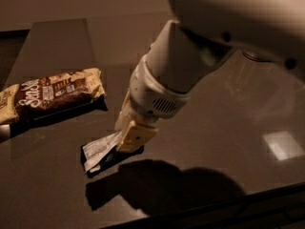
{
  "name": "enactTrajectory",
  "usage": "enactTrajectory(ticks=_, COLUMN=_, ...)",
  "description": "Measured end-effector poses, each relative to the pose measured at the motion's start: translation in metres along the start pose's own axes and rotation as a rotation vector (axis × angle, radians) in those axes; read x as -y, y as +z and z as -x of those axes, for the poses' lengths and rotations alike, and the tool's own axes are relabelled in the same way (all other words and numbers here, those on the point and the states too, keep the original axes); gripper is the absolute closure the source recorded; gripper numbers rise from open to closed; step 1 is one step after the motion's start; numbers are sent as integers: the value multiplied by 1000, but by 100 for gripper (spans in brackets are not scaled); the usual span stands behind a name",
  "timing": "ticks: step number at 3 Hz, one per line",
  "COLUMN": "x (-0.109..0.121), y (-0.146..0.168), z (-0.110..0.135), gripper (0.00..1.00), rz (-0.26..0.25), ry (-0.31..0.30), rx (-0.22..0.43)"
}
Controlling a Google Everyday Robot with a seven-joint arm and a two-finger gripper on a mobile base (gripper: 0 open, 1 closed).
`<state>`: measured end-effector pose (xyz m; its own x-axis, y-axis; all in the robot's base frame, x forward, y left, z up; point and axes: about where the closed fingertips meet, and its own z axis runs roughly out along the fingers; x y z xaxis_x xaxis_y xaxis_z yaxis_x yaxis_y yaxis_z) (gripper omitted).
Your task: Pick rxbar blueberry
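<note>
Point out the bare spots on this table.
Bare: the table right of the gripper, the far strip behind the bag, and the near-left corner. Crowded: left-centre, where the gripper sits at the rxbar, near the bag.
</note>
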<state>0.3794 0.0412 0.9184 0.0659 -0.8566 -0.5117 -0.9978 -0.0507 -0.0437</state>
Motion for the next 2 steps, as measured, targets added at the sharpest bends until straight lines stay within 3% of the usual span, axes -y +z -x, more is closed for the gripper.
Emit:
enactTrajectory(ticks=1, x=6, y=-37, z=-8, gripper=100, rz=-37, ry=6, rx=34)
enactTrajectory(ticks=2, x=6, y=-41, z=-7, gripper=100, rz=-45, ry=3, rx=36)
